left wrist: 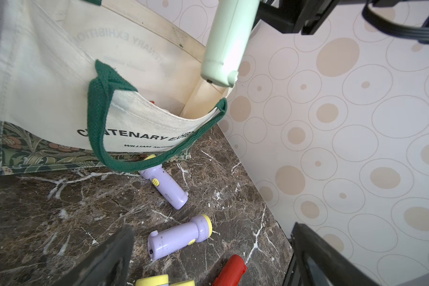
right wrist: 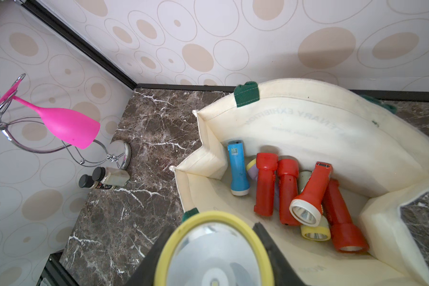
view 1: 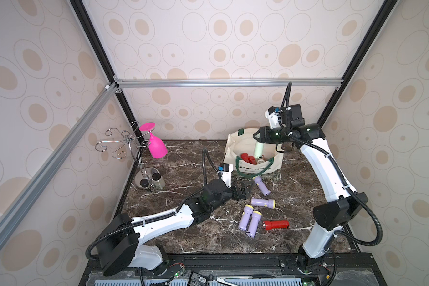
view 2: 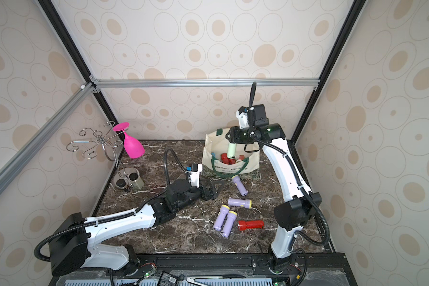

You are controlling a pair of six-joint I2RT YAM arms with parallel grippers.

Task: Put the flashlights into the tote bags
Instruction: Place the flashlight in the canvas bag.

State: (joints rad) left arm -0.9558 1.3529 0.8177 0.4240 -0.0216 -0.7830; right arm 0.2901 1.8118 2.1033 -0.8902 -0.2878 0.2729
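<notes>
surface: marble table (view 1: 183,235) | on it: tote bag (view 1: 233,146), four lilac flashlights (view 1: 263,203), red flashlight (view 1: 276,225), rack (view 1: 146,174), two bottles (view 1: 156,180)

This looks to me like a staged robot test booth. Aluminium framing (view 1: 228,83) holds wallpaper-printed panels (view 1: 208,37) around the marble-look tabletop (view 1: 183,237) I work on.

"TENARY EXHIBIT", "WILLIAM" on tote bag (left wrist: 47,86)

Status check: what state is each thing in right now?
tote bag: standing, mouth open
pale green flashlight: gripped, hanging over the bag mouth
right end effector: shut on pale green flashlight
left end effector: open, empty
four lilac flashlights: lying on table
red flashlight: lying on table
pink goblet: hanging upside down
</notes>
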